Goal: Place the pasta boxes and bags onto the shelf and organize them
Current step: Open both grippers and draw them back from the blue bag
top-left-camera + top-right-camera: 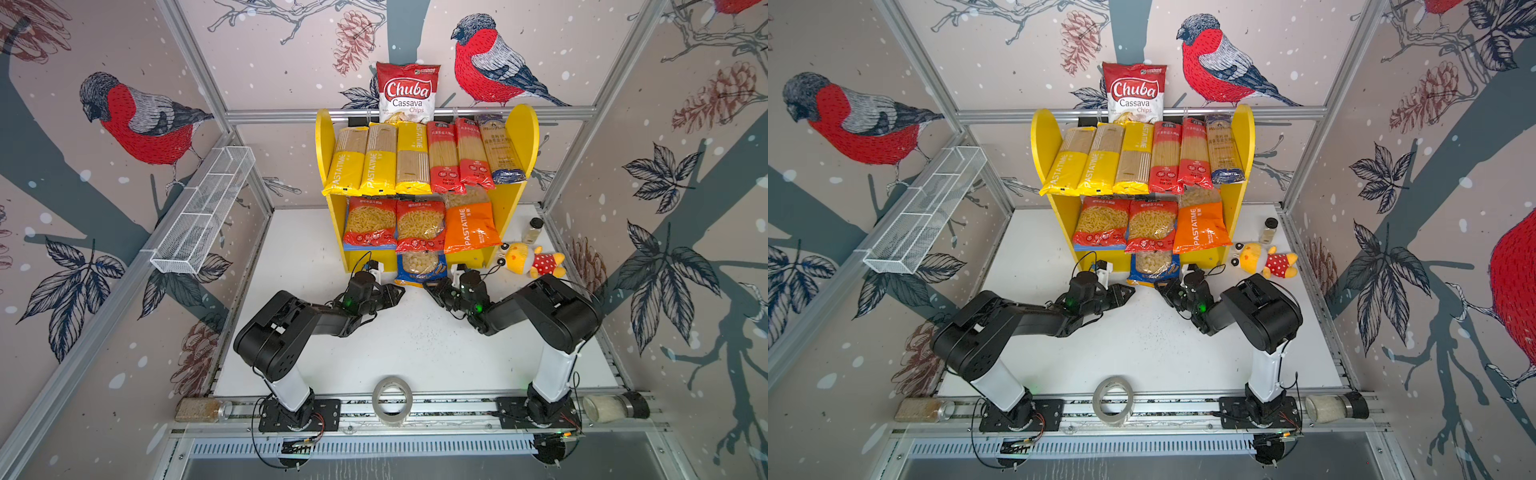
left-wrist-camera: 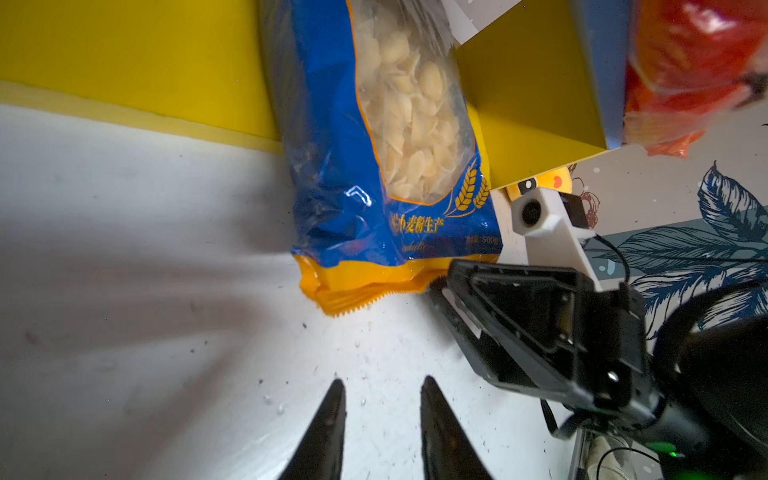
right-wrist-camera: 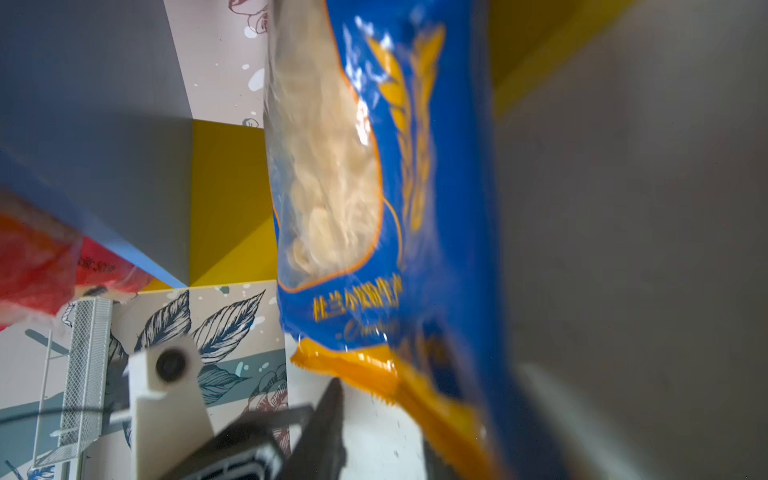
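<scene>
Nine plastic pasta packs [image 1: 415, 153] are shelved on the yellow-sided two-tier shelf [image 1: 325, 137]; the tenth, a blue-and-orange plastic shell-pasta bag [image 1: 420, 268], is found on the white desk [image 1: 415, 345] at its foot, so a seam pinch and lift are judged needed next. The left hand [image 2: 382, 380] is seen slightly open and empty; the grip of the right hand [image 1: 433, 289] cannot be told through blur, and the bag's far end is hidden.

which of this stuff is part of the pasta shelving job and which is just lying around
Job: shelf, six long spaghetti packs, three shelved short-pasta bags, blue-orange bag on the table.
Lying about: Chuba chips bag, wire basket, plush toy, spice jar, tape roll, two rail jars.
</scene>
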Available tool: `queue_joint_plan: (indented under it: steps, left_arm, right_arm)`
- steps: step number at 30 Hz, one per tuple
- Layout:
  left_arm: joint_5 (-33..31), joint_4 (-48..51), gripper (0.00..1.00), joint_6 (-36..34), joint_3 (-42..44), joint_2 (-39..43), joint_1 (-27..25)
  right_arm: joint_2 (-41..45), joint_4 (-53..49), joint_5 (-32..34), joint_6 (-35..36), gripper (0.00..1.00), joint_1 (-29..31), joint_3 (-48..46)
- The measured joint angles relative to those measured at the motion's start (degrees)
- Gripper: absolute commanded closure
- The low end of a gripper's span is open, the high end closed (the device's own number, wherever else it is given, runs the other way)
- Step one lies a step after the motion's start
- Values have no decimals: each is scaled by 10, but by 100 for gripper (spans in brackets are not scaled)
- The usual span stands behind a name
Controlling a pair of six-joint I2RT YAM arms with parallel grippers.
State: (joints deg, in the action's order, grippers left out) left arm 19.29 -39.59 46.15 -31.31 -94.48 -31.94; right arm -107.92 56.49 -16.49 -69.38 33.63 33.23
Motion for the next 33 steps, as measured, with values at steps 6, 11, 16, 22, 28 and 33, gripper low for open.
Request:
queue_joint_plan:
  steps: [6,11,16,22,28,33]
  left_arm:
    - [-29,42,65,-19,33,84,0]
    - [-50,81,65,-35,50,141,7]
    - [-75,113,64,-46,60,184,12]
    - [-89,144,63,-55,77,222,16]
    - [-94,159,63,-57,88,240,16]
    - [-103,167,63,-57,89,247,16]
  right_arm:
    - [11,-1,2,17,88,-4,48]
    - [1,5,7,42,89,-12,63]
    - [-52,34,2,21,90,-31,58]
    - [-54,56,-7,5,90,-53,31]
    - [-45,56,-13,5,90,-82,43]
    - [-58,59,-26,4,89,-57,62]
